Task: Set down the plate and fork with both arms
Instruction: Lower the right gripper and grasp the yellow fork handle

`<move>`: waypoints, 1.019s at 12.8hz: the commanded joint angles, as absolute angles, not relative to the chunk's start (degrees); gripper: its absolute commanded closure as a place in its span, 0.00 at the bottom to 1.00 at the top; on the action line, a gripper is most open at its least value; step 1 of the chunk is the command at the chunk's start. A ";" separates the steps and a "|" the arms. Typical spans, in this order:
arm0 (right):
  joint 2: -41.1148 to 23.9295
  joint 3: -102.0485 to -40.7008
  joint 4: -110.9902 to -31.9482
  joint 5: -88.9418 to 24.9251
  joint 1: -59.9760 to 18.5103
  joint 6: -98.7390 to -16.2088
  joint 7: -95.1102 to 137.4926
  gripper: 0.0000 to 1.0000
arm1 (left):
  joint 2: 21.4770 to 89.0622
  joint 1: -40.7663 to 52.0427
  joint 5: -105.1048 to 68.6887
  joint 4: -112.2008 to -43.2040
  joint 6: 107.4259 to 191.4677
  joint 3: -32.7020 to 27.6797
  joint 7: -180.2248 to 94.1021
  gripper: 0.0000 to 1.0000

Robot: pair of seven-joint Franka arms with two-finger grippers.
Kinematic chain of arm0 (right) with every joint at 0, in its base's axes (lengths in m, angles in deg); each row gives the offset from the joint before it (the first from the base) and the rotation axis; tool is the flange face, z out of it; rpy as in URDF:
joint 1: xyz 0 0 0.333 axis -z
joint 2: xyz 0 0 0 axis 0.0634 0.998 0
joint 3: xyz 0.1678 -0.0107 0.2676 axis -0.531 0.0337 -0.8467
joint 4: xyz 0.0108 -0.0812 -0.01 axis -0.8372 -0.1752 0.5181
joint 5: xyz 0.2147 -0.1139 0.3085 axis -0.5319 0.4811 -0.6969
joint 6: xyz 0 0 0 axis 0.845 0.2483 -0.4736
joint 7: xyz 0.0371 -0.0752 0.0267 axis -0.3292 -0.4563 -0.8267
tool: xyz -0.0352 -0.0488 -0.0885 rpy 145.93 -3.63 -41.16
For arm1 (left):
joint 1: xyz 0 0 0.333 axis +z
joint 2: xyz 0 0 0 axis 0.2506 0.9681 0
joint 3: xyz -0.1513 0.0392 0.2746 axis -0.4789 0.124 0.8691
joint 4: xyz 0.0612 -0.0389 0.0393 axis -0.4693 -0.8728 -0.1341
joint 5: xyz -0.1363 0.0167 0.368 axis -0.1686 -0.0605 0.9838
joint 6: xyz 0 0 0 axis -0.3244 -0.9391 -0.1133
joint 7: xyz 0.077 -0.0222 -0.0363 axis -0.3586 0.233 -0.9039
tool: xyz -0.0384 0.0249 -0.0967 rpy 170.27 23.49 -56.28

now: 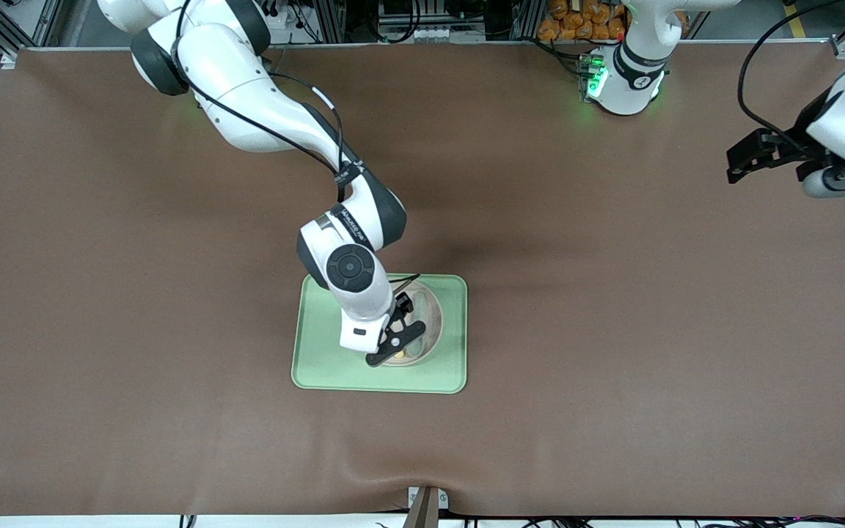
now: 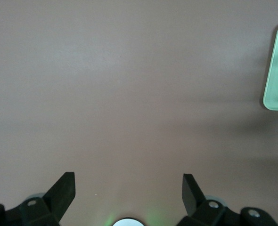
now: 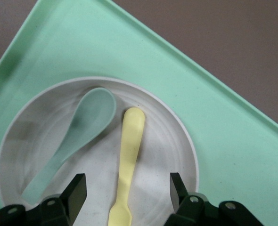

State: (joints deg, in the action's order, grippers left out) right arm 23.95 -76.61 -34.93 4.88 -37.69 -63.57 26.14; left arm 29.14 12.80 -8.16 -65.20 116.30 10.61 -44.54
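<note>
Right gripper (image 3: pixel 128 190) low over plate (image 3: pixel 44 127) on tray (image 3: pixel 214 141), fingers spread astride fork (image 3: pixel 128 160) (spoon (image 3: pixel 77 134) beside it, both in plate), not gripping; left gripper (image 2: pixel 128 190) waiting, spread over bare table (image 2: pixel 129 84).

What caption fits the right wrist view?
Right gripper open astride the fork, beside a spoon in the plate on the tray.
</note>
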 commanded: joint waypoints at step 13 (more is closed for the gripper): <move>24.72 -76.12 -38.37 5.98 -38.09 -66.66 27.19 0.37 | 29.30 14.16 -10.36 -65.27 116.48 8.69 -43.20 0.00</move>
State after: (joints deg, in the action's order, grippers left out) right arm 25.01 -76.02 -37.77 4.96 -37.83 -65.79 26.15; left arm 29.33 13.31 -10.33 -65.34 116.31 8.88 -44.47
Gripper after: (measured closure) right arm 0.366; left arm 0.000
